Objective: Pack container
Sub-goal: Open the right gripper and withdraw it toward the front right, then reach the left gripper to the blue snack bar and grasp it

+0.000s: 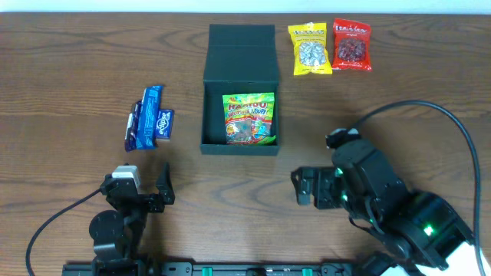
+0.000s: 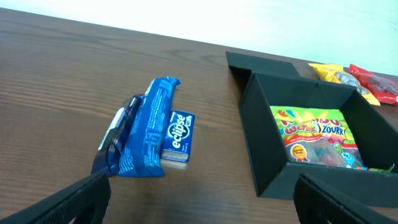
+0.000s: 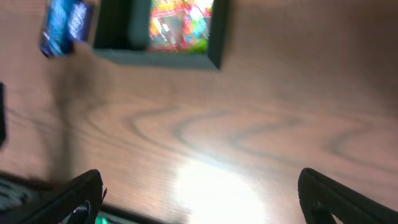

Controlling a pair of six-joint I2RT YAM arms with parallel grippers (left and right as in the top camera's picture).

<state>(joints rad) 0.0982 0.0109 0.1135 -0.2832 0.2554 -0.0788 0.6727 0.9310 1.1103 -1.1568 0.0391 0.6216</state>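
The right wrist view was blurred throughout; the box (image 3: 155, 57) and blue packets (image 3: 65, 25) were cut off by its top edge. By the table's far edge, the yellow packet (image 2: 333, 73) beside the red packet (image 2: 379, 84) was partly hidden behind the box wall.

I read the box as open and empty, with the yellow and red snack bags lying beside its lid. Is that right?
Not empty: the overhead view shows a green Haribo gummy bag lying inside the open box. The rest holds: the yellow bag and red bag lie beside its lid.
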